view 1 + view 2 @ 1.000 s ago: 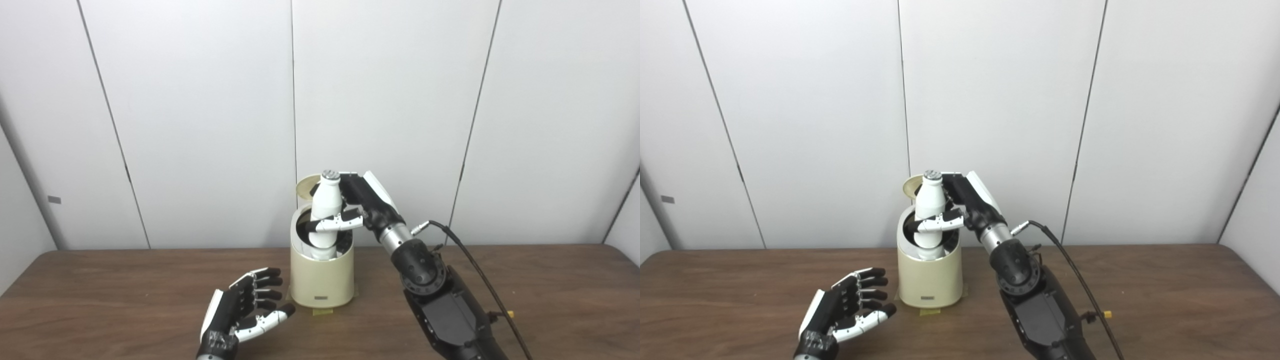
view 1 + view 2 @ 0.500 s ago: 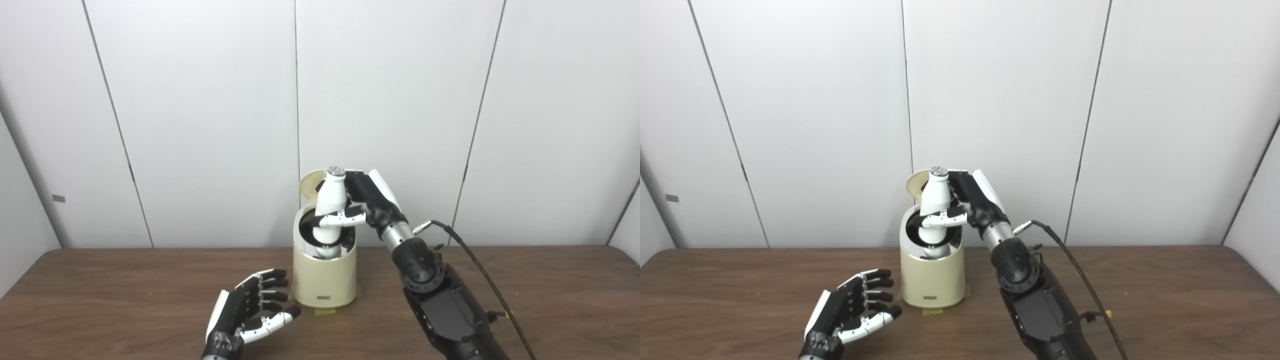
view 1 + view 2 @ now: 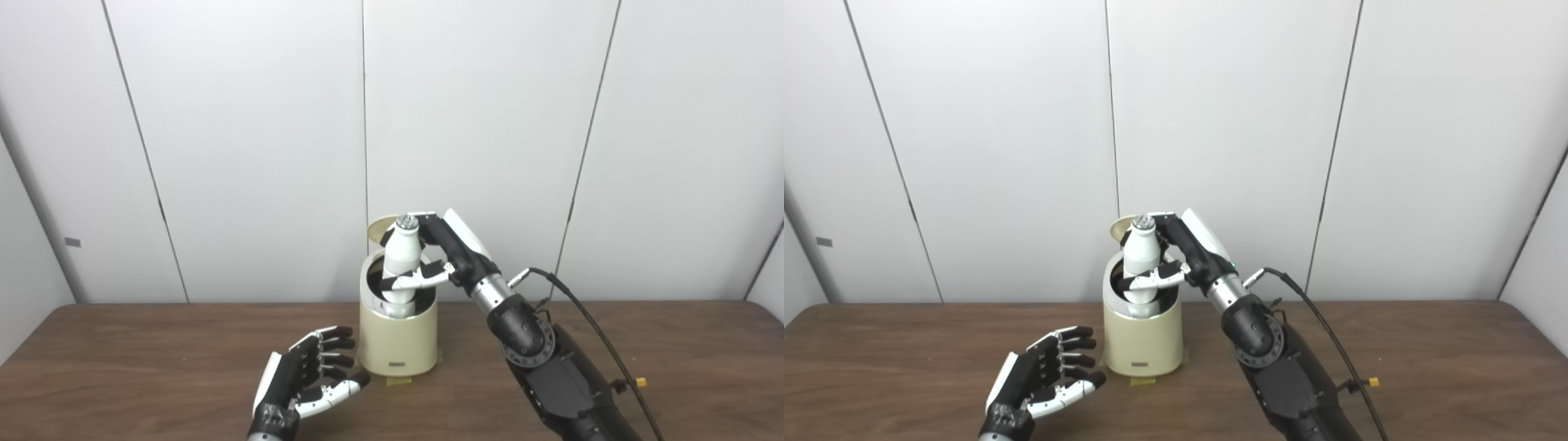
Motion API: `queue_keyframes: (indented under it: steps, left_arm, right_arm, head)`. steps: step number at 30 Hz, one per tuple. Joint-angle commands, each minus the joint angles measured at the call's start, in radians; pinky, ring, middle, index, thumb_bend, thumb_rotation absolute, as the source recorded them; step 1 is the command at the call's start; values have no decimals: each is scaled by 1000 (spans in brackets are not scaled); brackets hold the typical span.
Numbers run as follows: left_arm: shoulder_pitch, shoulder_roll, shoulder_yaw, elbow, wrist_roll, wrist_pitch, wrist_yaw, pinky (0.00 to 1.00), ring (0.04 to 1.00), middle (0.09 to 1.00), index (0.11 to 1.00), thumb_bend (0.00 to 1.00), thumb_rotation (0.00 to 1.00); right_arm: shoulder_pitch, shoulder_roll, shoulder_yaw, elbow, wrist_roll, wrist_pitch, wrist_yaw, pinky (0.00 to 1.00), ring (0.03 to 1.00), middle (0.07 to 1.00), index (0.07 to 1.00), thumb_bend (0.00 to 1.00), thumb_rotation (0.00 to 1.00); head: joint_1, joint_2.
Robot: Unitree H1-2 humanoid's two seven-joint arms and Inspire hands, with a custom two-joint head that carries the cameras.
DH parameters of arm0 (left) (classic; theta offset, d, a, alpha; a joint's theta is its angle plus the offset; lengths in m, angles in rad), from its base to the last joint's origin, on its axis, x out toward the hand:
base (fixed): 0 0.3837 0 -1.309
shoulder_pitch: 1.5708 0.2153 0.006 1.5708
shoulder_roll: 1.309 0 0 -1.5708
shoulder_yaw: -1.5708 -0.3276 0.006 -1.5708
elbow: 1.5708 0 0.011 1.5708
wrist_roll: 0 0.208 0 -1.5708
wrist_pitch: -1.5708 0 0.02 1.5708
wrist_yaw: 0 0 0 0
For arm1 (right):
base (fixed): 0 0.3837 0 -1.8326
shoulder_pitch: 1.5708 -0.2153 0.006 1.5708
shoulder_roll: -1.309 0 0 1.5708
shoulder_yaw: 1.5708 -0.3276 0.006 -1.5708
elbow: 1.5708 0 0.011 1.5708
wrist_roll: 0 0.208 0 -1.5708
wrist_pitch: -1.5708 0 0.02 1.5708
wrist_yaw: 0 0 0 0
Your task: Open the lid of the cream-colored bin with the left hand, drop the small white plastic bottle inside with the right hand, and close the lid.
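Bin (image 3: 398,343), cream-colored and cylindrical, at the centre of the frame on a dark wooden table (image 3: 122,361), standing on a small patch of yellowish tape (image 3: 399,381) that shows at its lower front edge. Lid (image 3: 375,228) raised and tipped back behind the opening, its pale disc partly visible above the rim at the upper left of the bin. Small white plastic bottle (image 3: 401,263) upright, with a grey ridged cap, its lower body inside the dark opening of the bin and its neck and cap well above the rim. Right hand (image 3: 444,254), whose arm enters from the lower right of the frame, closed around the bottle: the black fingers curl behind its upper part near the cap, and the white thumb crosses the front of its body just above the rim. A black cable (image 3: 576,306) loops from the right wrist toward the lower right edge. Left hand (image 3: 1044,380), at the lower left of centre, held above the table, beside the bin's base; its fingers are spread and slightly curled, palm turned toward the bin, holding nothing and not touching the bin. It does not rest on the table surface. Background of plain white wall panels (image 3: 245,122) across the upper frame.
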Motion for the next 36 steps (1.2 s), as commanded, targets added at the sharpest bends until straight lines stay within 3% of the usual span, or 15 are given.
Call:
queue_keyframes:
  steps: [1, 8, 21, 32, 36]
  left_arm:
    - [-32, -4, -1, -37, 2, -10, 2, 570, 631, 711, 745, 721, 70]
    - [-30, -4, -3, -40, 8, -3, 2, 587, 635, 711, 749, 722, 80]
    - [-32, -5, -3, -31, -4, -13, -4, 568, 637, 719, 744, 722, 71]
    - [-32, -6, -1, -28, -4, -18, -3, 564, 632, 718, 745, 723, 78]
    - [-32, -6, 0, -25, -9, -22, -6, 561, 638, 723, 748, 724, 81]
  right_arm:
    - [-43, -24, 3, -31, -19, -42, -9, 381, 545, 671, 653, 823, 0]
    - [-19, -48, 26, -56, -67, -56, -3, 474, 628, 730, 705, 843, 12]
    - [0, -53, 23, -71, -85, -59, -1, 532, 642, 697, 681, 803, 2]
    - [1, -37, 21, -57, -112, -70, -40, 516, 613, 676, 663, 774, 10]
    - [8, -16, 7, -65, -96, -47, -58, 458, 582, 671, 654, 781, 17]
  head:
    - [0, 1]
    - [-1, 6]
    - [1, 11]
    - [3, 11]
    - [4, 10]
